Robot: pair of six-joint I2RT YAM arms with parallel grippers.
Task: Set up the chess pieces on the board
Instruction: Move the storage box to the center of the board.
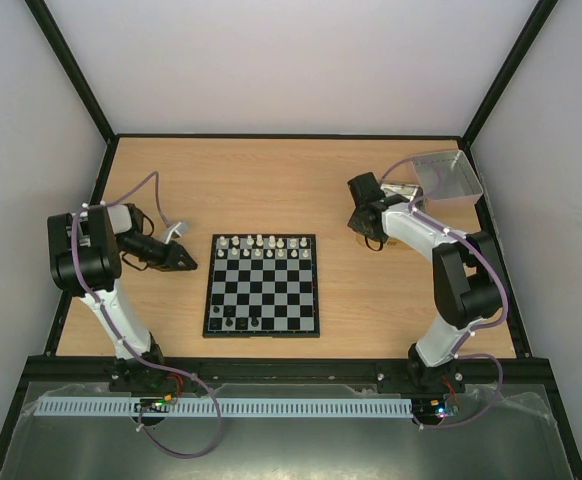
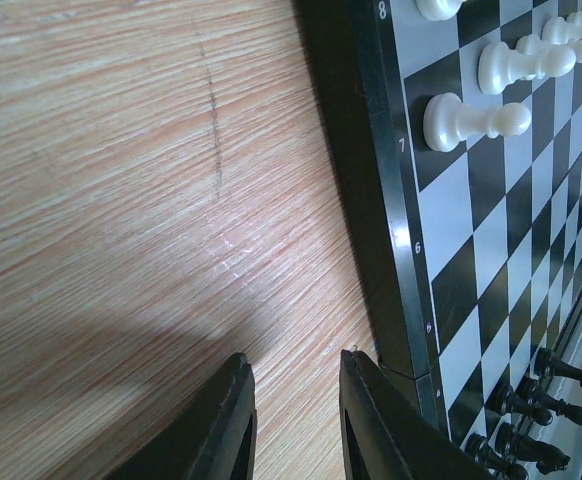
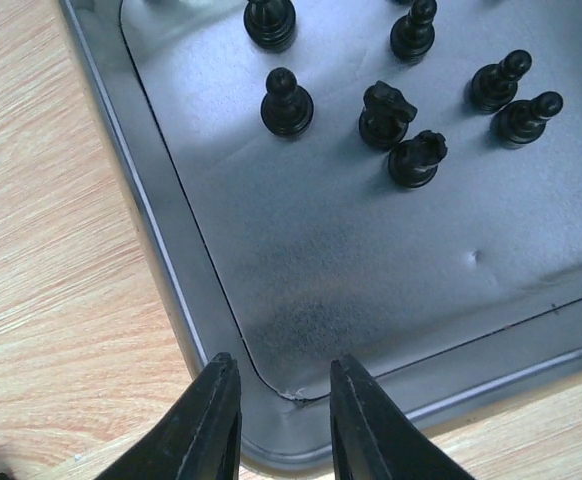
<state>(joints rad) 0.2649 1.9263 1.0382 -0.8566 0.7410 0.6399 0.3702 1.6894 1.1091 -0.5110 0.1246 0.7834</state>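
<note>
Top external view: board (image 1: 262, 290) lies flat mid-table, between the two arms, square with a black border and black/silvery-white checks. White pieces (image 1: 261, 246) fill the two far rows and stand upright. Black pieces (image 1: 233, 318) stand only at the near-left corner of the board, a handful over two rows; the rest of the near side is bare squares.

Left wrist view: glossy board surface, rank numbers printed on the border, white pawns rounded and shiny.

More black pieces (image 3: 386, 115) stand loose in a shallow grey tray (image 3: 171, 290) on the right, about seven in view, scattered and upright. Tray is dull brushed metal with a raised rim, a rounded corner and a small dent in the floor. A grey square box (image 1: 451, 178) sits at the far-right corner; can't tell what's in it.

Table (image 1: 271, 180) is light wood-grain laminate, with a dark scratch showing in the left wrist view.

Left gripper (image 2: 291, 420) is low over the bare table just beside the board's left edge, fingers slightly apart, nothing between them. Right gripper (image 3: 283, 420) is over the tray's near corner, fingers slightly apart, gripping nothing.
</note>
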